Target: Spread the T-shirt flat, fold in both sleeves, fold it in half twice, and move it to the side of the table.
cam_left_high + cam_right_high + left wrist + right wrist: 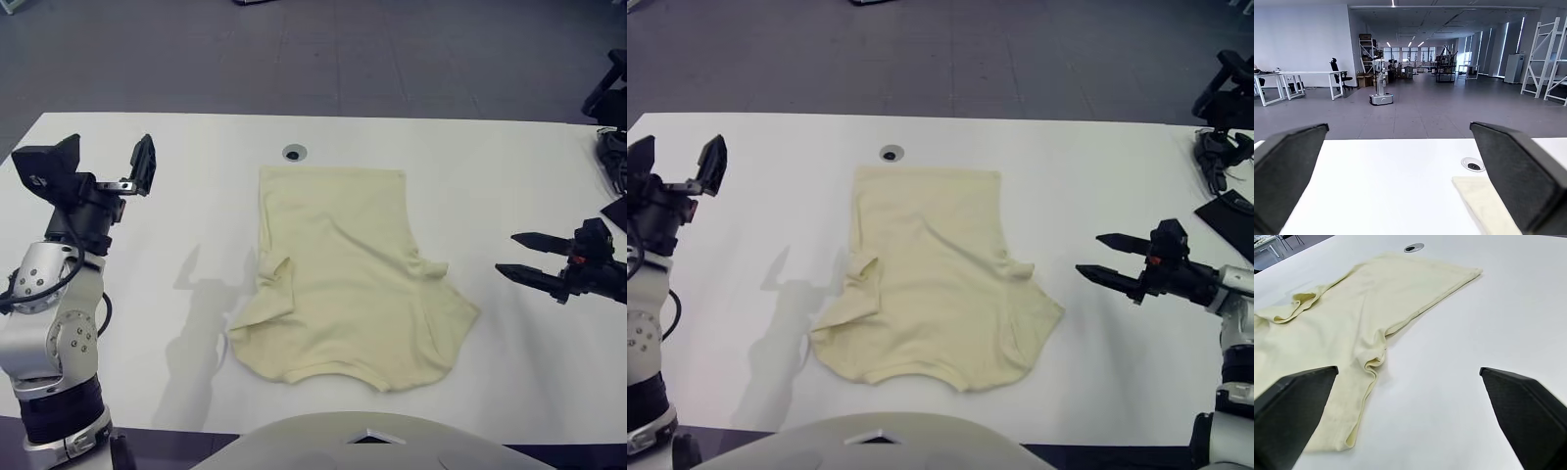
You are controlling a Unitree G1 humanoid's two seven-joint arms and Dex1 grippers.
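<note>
The T-shirt point(343, 279) lay mid-table point(480, 166), spread with the right-hand sleeve still sticking out, so sleeve folding, both halvings and the move aside were left, while the left claw point(103, 162) and right claw point(506, 254) gaped open, clear of it.

You have bright, even light from ceiling strips point(1421, 44); the white table point(470, 176) shows mild glare, and the shirt point(343, 274) folds shade softly.
</note>
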